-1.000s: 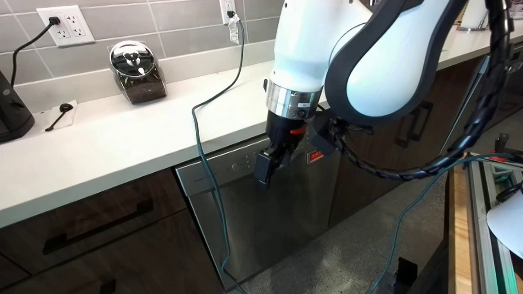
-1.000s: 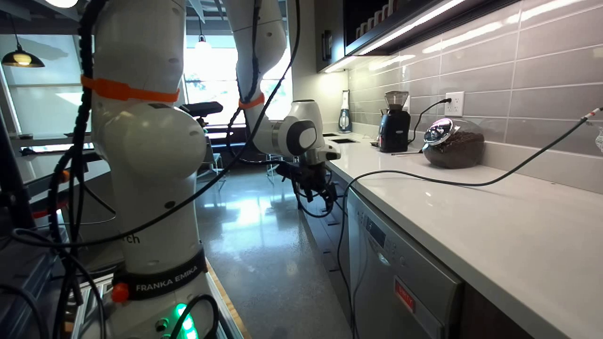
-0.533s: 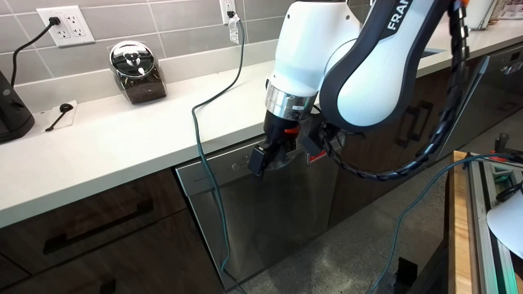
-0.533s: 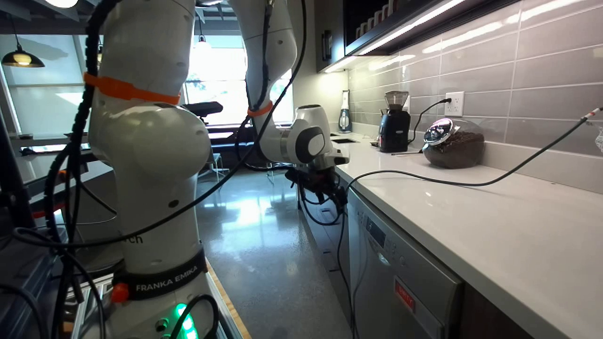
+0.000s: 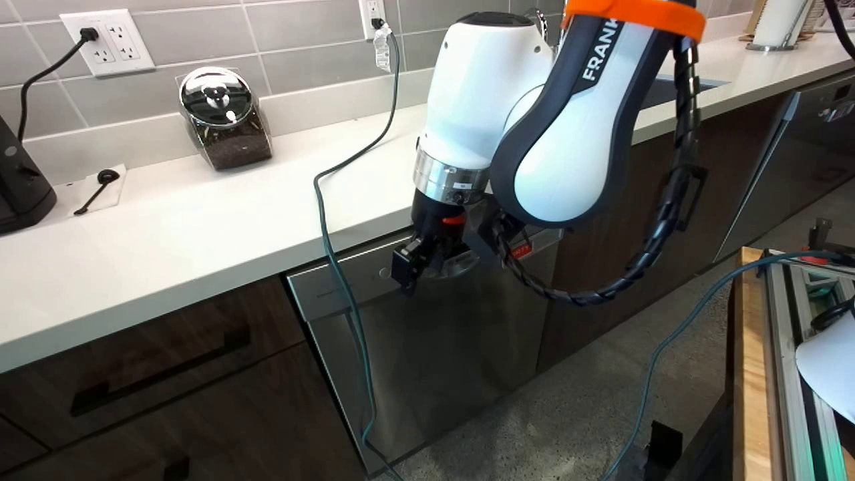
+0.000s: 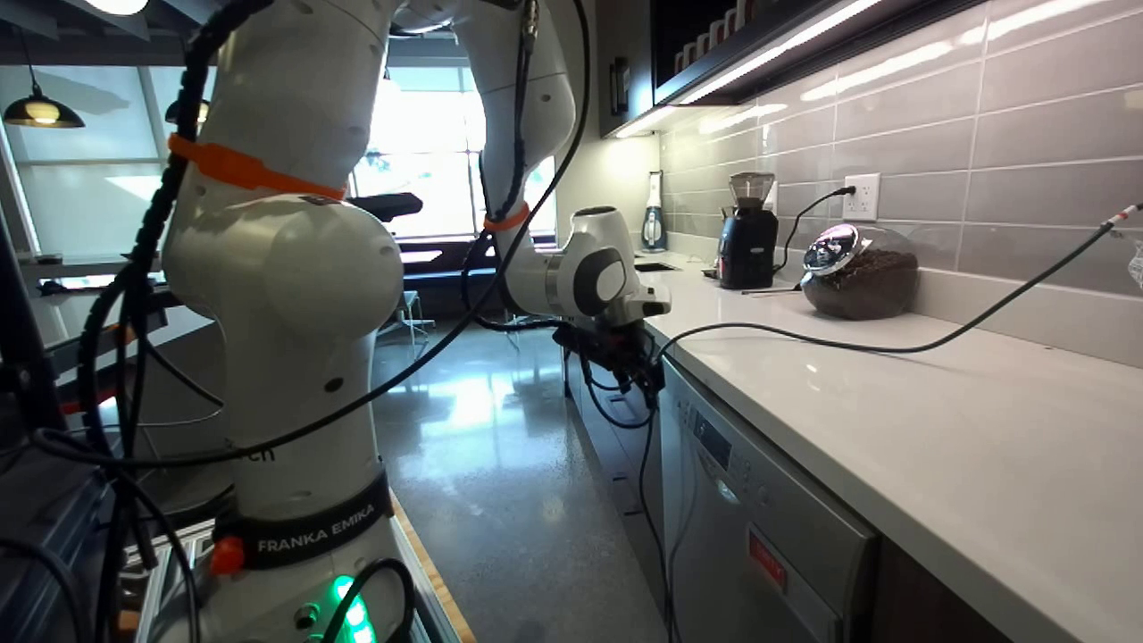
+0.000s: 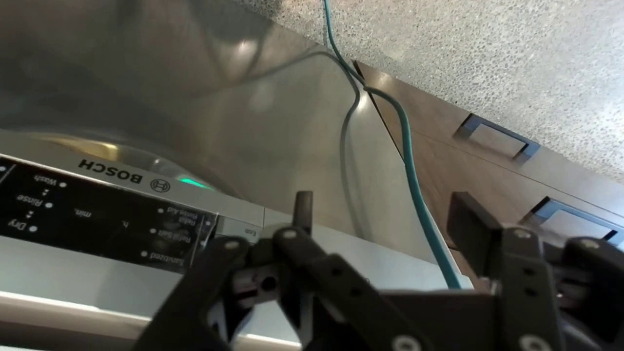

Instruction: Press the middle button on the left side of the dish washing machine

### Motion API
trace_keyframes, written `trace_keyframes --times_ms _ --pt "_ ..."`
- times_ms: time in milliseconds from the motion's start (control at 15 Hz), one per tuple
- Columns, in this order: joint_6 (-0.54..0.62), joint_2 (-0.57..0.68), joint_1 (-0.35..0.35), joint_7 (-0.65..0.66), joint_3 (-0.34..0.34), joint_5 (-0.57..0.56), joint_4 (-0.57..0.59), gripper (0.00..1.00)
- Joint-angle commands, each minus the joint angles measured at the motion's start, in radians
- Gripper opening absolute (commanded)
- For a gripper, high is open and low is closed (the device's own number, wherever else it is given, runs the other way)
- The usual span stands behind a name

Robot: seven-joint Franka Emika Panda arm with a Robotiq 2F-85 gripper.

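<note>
wrist view: the fingers [image 7: 472, 222] stand wide apart, the teal cable [image 7: 411, 168] showing between them. in both exterior views the dishwasher [image 5: 454, 361] sits beneath the white countertop [image 5: 200, 220], fingers near its control strip [image 5: 365, 279]; whether they touch it, i cannot tell.

A kitchen — a glossy white countertop [image 6: 902, 429] runs along a grey-tiled wall [image 6: 911, 125], carrying a chrome-lidded clear jar [image 6: 866, 246] of dark brown contents [image 6: 875, 286] and a clear-topped black appliance [image 6: 748, 246]. Below are black-handled dark wood-grain drawers [image 5: 260, 401] and a brushed stainless-steel dish washing machine [image 5: 434, 361] — its black display panel [image 7: 102, 226] labelled Wash, Rinse, Dry.
</note>
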Motion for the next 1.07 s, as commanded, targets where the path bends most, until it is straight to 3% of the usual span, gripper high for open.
trace_keyframes --times_ms 0,333,400,733,1000 --pt "0.029 0.054 0.050 0.031 -0.046 0.004 0.042 0.42" --pt "0.032 0.079 0.108 0.045 -0.115 0.001 0.071 0.04" --pt "0.032 0.082 0.118 0.048 -0.126 0.003 0.074 0.01" --pt "0.039 0.093 0.182 0.076 -0.196 0.007 0.077 0.00" --pt "0.005 0.066 0.154 0.047 -0.169 0.000 0.074 0.01"
